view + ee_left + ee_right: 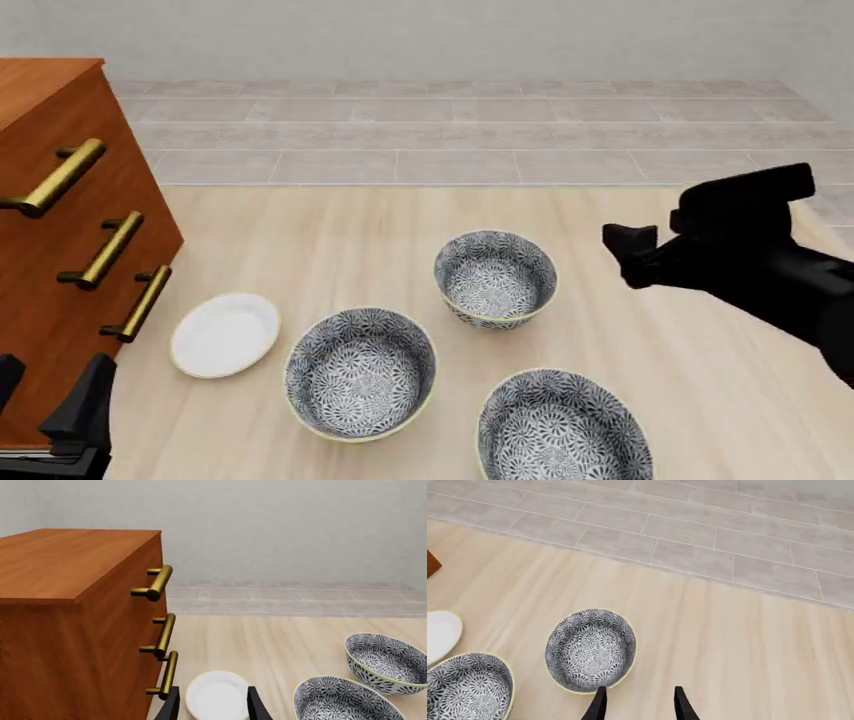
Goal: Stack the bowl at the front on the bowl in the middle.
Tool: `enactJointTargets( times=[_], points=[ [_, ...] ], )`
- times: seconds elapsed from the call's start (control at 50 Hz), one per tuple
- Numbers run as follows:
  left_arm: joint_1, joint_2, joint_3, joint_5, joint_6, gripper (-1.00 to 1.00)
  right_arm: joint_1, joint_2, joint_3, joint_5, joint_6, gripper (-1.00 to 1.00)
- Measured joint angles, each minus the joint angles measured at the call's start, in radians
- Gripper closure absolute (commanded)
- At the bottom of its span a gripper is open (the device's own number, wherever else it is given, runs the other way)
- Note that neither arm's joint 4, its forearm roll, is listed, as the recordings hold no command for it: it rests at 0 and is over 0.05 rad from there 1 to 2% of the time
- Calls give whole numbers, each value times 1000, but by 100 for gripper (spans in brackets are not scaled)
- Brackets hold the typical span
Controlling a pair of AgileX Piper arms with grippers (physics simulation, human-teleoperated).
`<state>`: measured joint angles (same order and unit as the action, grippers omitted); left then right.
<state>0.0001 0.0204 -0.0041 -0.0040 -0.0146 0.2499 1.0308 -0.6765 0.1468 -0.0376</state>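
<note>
Three alike floral bowls stand on the table. The bowl at the front [563,428] is nearest me, right of centre. Left of it and a little further back is the bowl in the middle [360,372] [347,700] [467,687]. My right gripper [630,252] [639,706] hangs open above the table, right of the rear bowl, holding nothing. Low at the front left corner, my left gripper [51,405] [212,707] is open and empty, pointing toward the white plate. The wrist views do not show the front bowl.
The third bowl [495,278] [387,662] [590,650] stands furthest back. A small white plate [226,333] [217,695] [437,635] lies left of the bowls. A wooden dresser [54,200] [67,605] with brass handles [157,582] fills the left side, close to my left gripper.
</note>
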Motion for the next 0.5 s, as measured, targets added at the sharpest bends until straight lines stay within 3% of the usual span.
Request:
enactJointTargets(
  times=[0.5],
  points=[
    [0,0,0,0,0,-100,12,216,-193,109,52,-100]
  ],
)
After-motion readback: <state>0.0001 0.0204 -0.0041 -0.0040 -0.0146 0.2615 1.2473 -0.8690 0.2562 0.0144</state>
